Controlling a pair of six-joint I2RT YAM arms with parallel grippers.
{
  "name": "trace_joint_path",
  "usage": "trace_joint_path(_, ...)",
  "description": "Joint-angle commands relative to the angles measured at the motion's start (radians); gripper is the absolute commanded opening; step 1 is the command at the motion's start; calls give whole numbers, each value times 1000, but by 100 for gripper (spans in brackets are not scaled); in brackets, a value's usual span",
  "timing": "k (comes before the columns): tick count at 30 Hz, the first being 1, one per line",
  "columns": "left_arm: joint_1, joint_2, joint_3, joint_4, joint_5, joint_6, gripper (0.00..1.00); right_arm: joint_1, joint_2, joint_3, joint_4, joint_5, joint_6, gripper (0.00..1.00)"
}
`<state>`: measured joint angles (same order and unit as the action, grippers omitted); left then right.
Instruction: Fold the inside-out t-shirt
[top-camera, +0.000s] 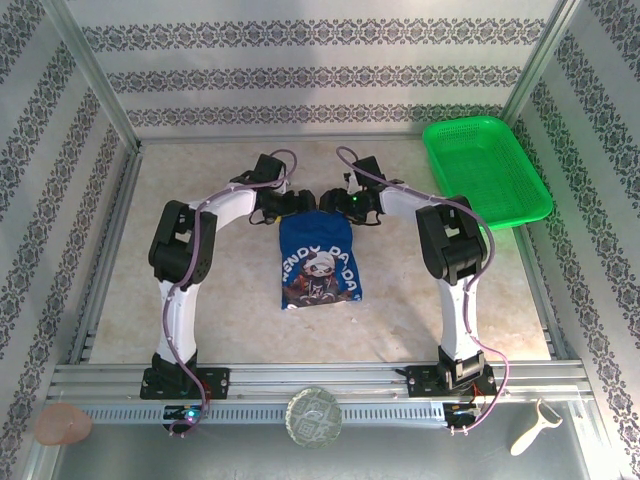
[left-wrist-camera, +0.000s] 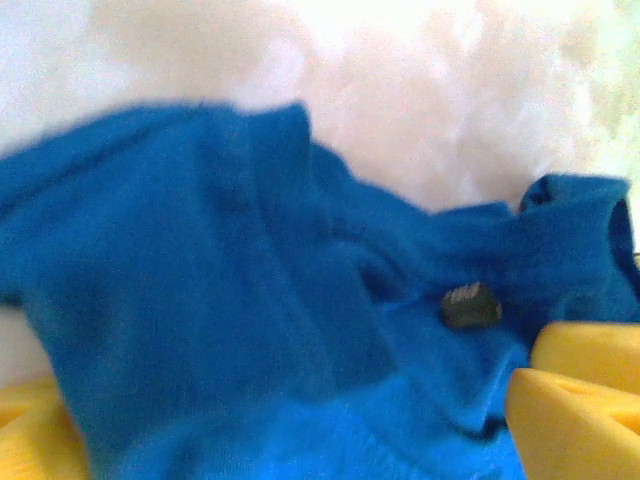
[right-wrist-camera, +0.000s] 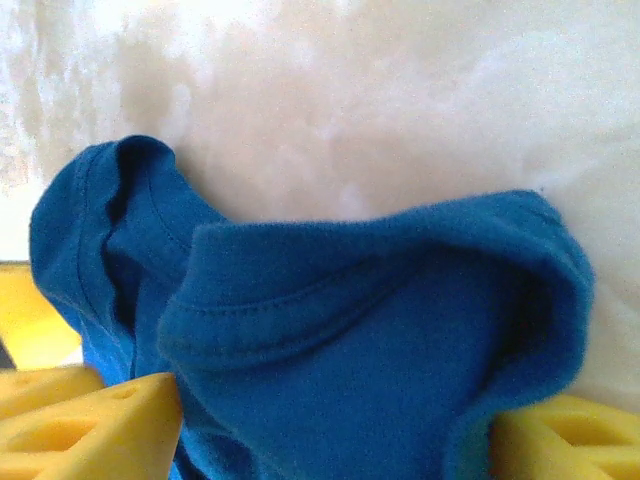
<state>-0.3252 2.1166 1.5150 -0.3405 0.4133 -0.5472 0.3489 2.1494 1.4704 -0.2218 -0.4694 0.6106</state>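
While left jaws and right jaws both stand spread, clenching nothing, the inside-out t-shirt (top-camera: 318, 262) lies on the table (top-camera: 230, 300) with one end bunched between them. A crosswise fold seems in hand; next, both must pinch that edge evenly.

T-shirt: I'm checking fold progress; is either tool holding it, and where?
Neither: left tool and right tool straddle the shirt's far edge, fingers wide apart.

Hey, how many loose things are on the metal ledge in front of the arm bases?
3: a pinkish lump at the left end, a round patterned disc in the middle, a cream peeler at the right. Nothing there looks hidden.
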Motion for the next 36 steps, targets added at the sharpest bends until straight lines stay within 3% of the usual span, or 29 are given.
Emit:
trace_joint_path(1, -9, -77, -49, -46, -106, -14, 98, -11, -62, -67, -62, 88, -29, 76)
trace_joint_path(6, -10, -123, -68, -64, -147, -10, 100, -17, -173, -147, -68, 188, -79, 82)
trace_joint_path(11, -9, -104, -64, -99, -172, -37, 100, -11, -144, -127, -85, 183, -86, 83)
trace_joint_path(23, -54, 30, 24, -72, 0, -35, 99, 92, 6, 39, -126, 96, -75, 77)
trace_joint_path(29, -71, 4, -85, 106, 95, -108, 80, 74, -3, -1, -81, 62, -45, 64)
trace_joint_path(32, -70, -3, -125, 175, 113, -131, 71, 55, 1, -30, -49, 41, -16, 52)
trace_joint_path(36, -59, -15, -209, 332, 151, -190, 48, 34, -4, -69, 6, 8, 25, 31)
